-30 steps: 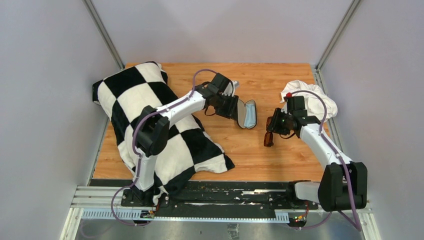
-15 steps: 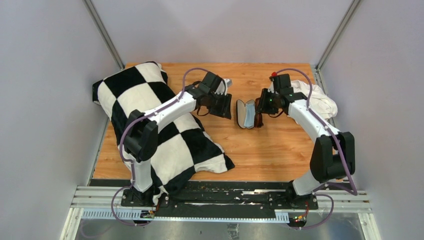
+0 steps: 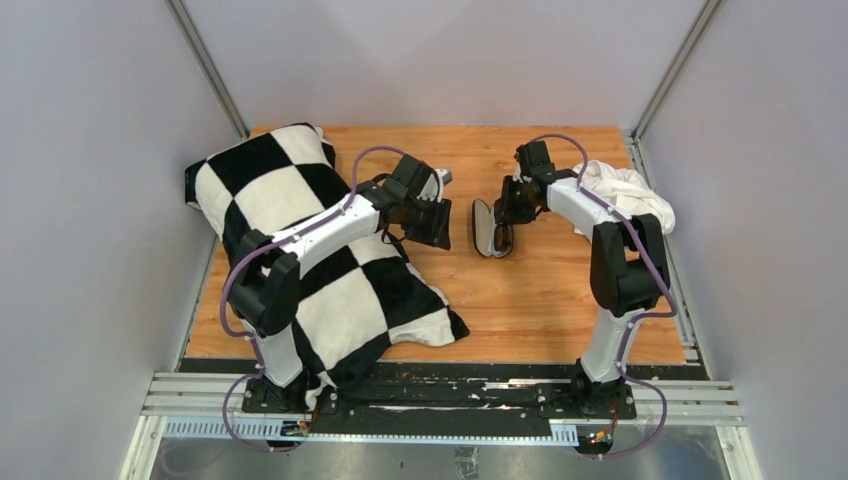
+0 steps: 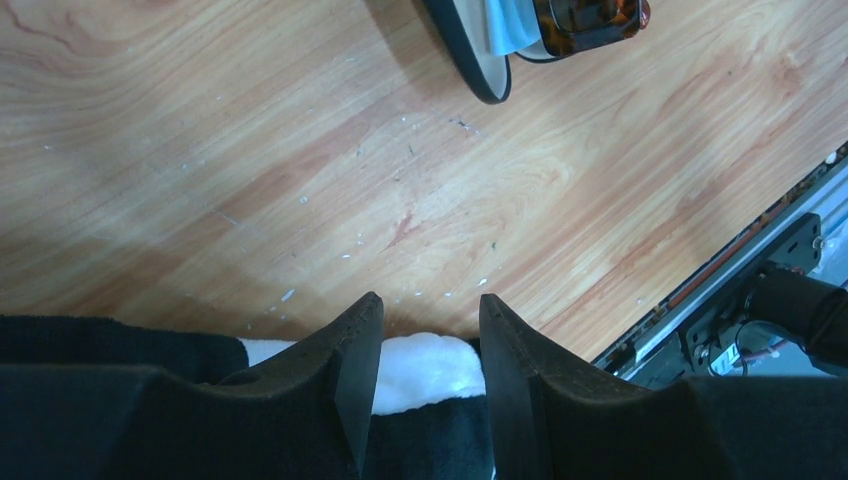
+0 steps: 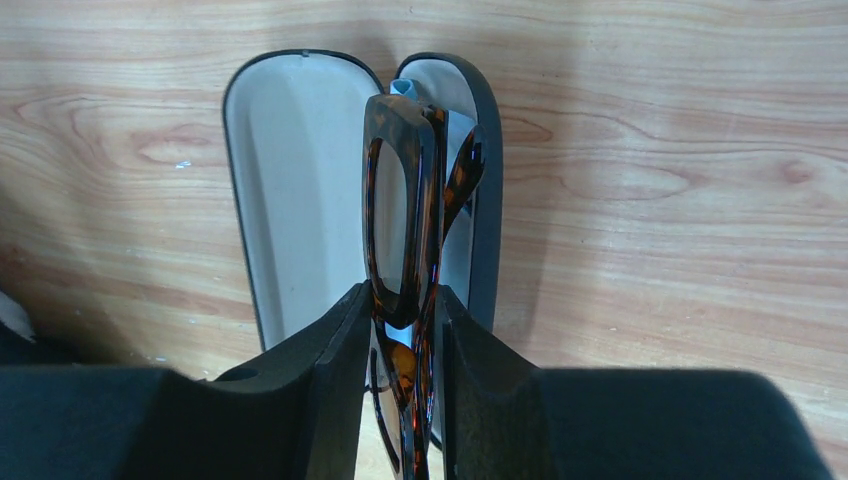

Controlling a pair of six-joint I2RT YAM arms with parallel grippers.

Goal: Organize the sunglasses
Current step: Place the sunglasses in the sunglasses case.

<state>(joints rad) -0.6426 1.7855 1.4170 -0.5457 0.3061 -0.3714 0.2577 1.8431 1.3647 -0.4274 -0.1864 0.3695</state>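
Pinching the sunglasses (image 5: 400, 200): right gripper (image 5: 402, 300) has both fingers pressed onto the folded frame, and the narrow gap is filled by it. Glasses stand on edge, lenses vertical, over the open black case (image 5: 290, 180), lined up along the divide between its 2 halves. Their far end is near the blue cloth (image 5: 403, 88) tucked in the half on the right of that view. Can't tell from the wrist view whether the frame touches the lining; probably just above it.

Other arm: left gripper (image 4: 430, 310) has fingers spread with nothing between them, over the edge of the checkered cushion (image 3: 290, 210). A white patch of it shows in the gap. It sits apart from the case, to its left.

Left wrist view catches only 1 end of the case, with cloth and amber frame tip at the top edge. Top view adds the layout: case in the middle of the table (image 3: 540, 290), right arm coming at it from the right, white cloth (image 3: 625, 195) bundled at the right edge.
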